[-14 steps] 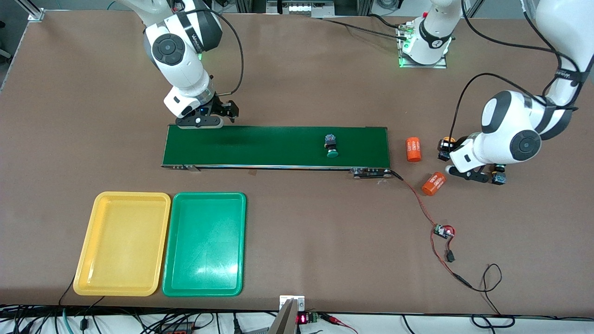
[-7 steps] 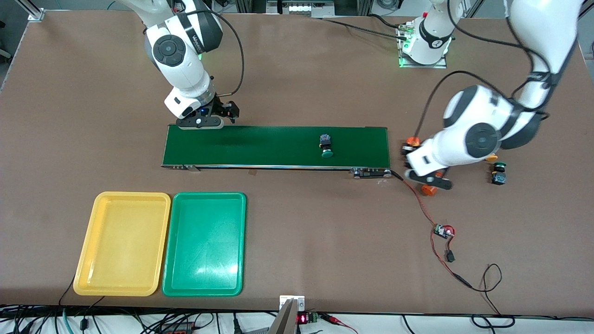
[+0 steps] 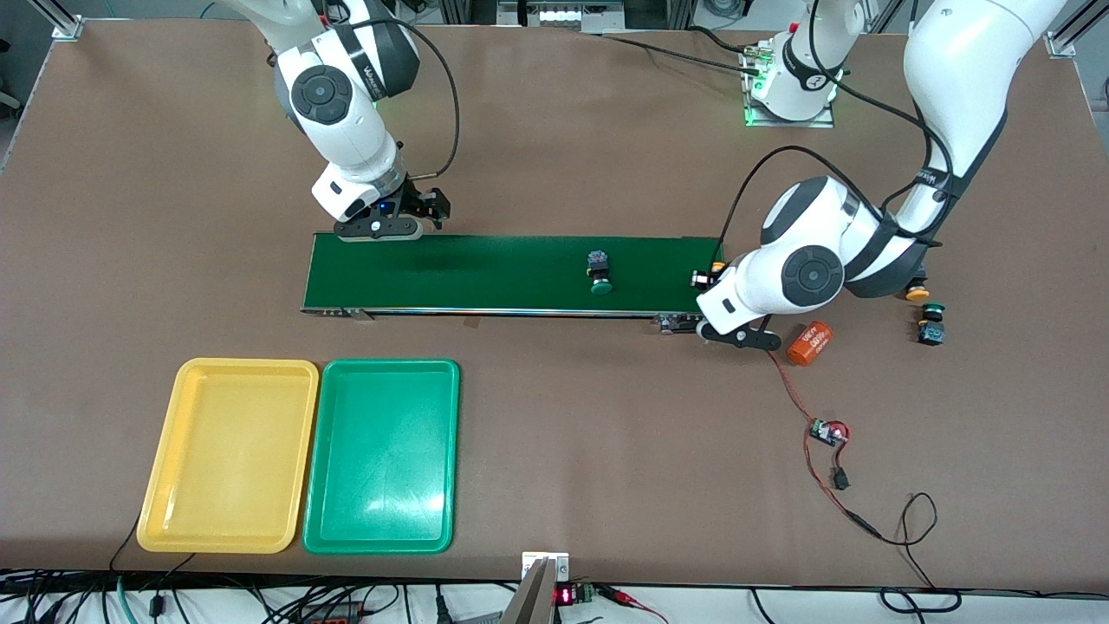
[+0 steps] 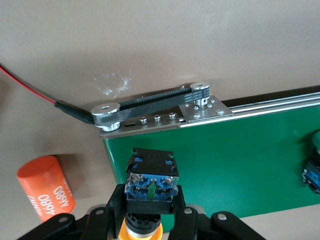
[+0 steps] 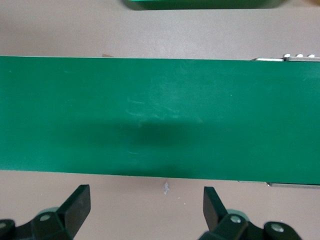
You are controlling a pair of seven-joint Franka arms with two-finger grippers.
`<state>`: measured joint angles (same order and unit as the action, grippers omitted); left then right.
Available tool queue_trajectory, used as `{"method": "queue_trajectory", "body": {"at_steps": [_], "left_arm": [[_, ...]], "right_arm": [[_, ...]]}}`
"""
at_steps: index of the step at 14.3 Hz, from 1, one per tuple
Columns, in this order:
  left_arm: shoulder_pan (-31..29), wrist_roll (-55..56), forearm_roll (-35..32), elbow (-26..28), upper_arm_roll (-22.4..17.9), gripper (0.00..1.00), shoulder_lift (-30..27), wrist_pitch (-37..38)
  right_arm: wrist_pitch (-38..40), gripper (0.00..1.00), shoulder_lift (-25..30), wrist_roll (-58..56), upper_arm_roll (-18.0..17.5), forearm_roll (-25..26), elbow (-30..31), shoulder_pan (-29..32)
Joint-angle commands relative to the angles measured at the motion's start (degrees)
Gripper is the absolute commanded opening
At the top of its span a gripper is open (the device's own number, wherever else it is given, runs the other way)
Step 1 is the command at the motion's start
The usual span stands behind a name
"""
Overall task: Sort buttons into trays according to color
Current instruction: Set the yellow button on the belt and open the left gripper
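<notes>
Front view: brown table (image 3: 554,130), dark-green conveyor belt (image 3: 511,273) running lengthwise between the arms' ends. Yellow tray (image 3: 230,455) and green tray (image 3: 381,455) lie side by side, touching, nearer the camera than the belt, toward the right arm's end; both hold nothing. A green-capped button (image 3: 598,273) lies tipped over on the belt, long axis across the belt, cap toward the camera. Left gripper (image 3: 706,290) hangs over the belt's end on the left arm's side. An orange cylinder (image 3: 810,342) lies just beside it on the table. Another green-capped button (image 3: 931,322) stands near the left arm's end, with an orange-yellow cap (image 3: 917,293) close by. Right gripper (image 3: 381,227) waits at the belt's other end.

Left wrist view: left gripper (image 4: 150,212) is clamped on a yellow-capped button (image 4: 150,187), body pointing away from the wrist, over the belt's corner by the pulley (image 4: 150,107).

Right wrist view: right gripper (image 5: 145,205) is spread wide, holding nothing, above the belt's edge.
</notes>
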<state>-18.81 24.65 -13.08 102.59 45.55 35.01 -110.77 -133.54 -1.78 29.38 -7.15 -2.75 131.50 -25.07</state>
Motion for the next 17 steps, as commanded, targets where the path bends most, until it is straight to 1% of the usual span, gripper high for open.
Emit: {"method": "queue_trajectory", "body": {"at_steps": [1,5,6,7,8,10,12,13,15,17], "left_arm": [[1.05,4.25,-0.89,-1.08,-0.11,0.0,2.95,1.17],[3.52,9.71,-0.89,-0.73,-0.11,0.01,3.66,0.9],[3.87,10.24,-0.89,-0.73,-0.11,0.08,3.66,0.9],[3.87,10.51,-0.72,-1.25,-0.2,0.46,3.84,0.99],[3.52,11.03,-0.72,-1.51,-0.29,0.99,4.1,0.9],[2.91,10.6,-0.89,-2.13,-0.11,1.0,3.4,0.99],[0.11,8.59,-1.07,-5.81,0.15,1.0,1.73,5.1],[-2.17,3.62,-1.07,-6.96,0.06,1.0,1.73,7.21],[-7.26,-6.15,-0.98,-6.53,-0.11,1.0,1.82,9.42],[-10.79,-6.8,-1.07,-5.3,-0.2,1.0,1.38,9.52]], "right_arm": [[0.12,1.0,-0.24,3.04,0.38,0.03,-0.63,-1.38],[0.03,1.0,-0.24,3.14,0.38,0.38,-0.63,-1.29],[0.12,1.0,-0.24,3.14,0.38,0.38,-0.63,-1.21],[0.04,1.0,-0.33,3.14,0.38,0.38,-0.63,-1.21],[0.04,1.0,-0.33,3.14,0.38,0.38,-0.63,-1.29],[0.04,1.0,-0.33,3.14,0.38,0.38,-0.63,-1.29],[0.21,1.0,-0.33,3.22,0.38,0.38,-0.63,-1.29],[0.21,1.0,-0.33,3.22,0.38,0.38,-0.63,-1.21],[0.13,1.0,-0.33,3.22,0.38,0.38,-0.63,-1.29],[0.12,1.0,-0.33,3.14,0.38,0.38,-0.63,-1.21]]}}
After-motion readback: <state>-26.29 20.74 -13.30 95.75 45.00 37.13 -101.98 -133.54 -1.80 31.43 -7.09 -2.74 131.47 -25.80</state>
